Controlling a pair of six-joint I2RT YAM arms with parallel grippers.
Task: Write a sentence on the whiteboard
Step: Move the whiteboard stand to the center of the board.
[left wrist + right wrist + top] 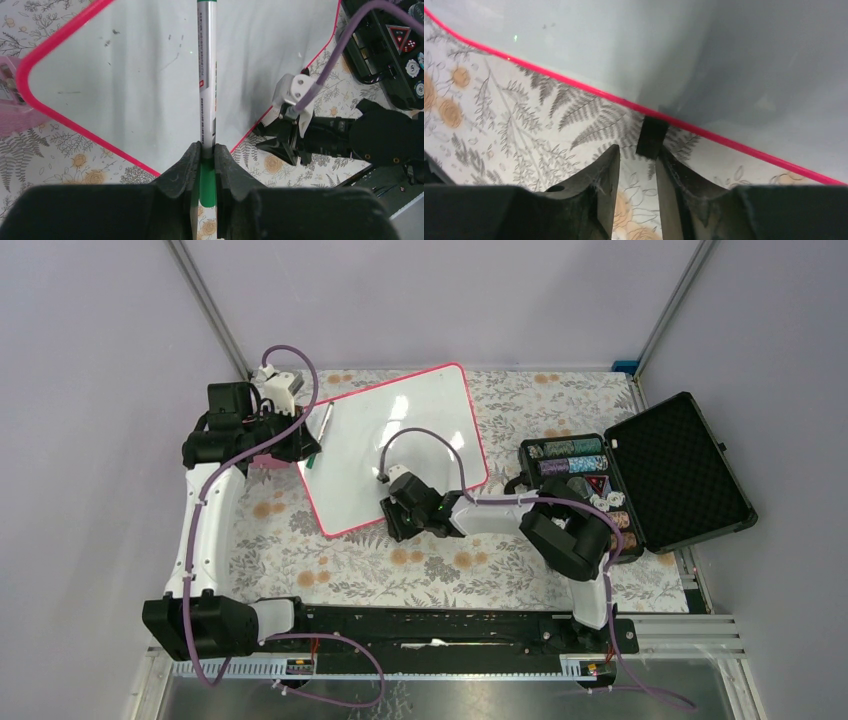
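Note:
The whiteboard [400, 435], glossy white with a pink-red frame, lies tilted on the floral cloth. Its surface [125, 75] carries only faint grey specks; the sentence does not show anywhere. My left gripper [207, 160] is shut on a silver marker [207, 75] with a green end, which points out over the board's left part. From above, that gripper [305, 440] sits at the board's left edge. My right gripper [639, 150] hovers at the board's near pink edge [574, 84], jaws apart with cloth showing between them. A small black block [651, 136] rests against the right fingertip.
An open black case [640, 475] with rows of chips and a foam-lined lid stands at the right. A pink object [10, 100] lies by the board's left corner. The right arm [350, 135] crosses the near right of the board. Metal posts rise at both back corners.

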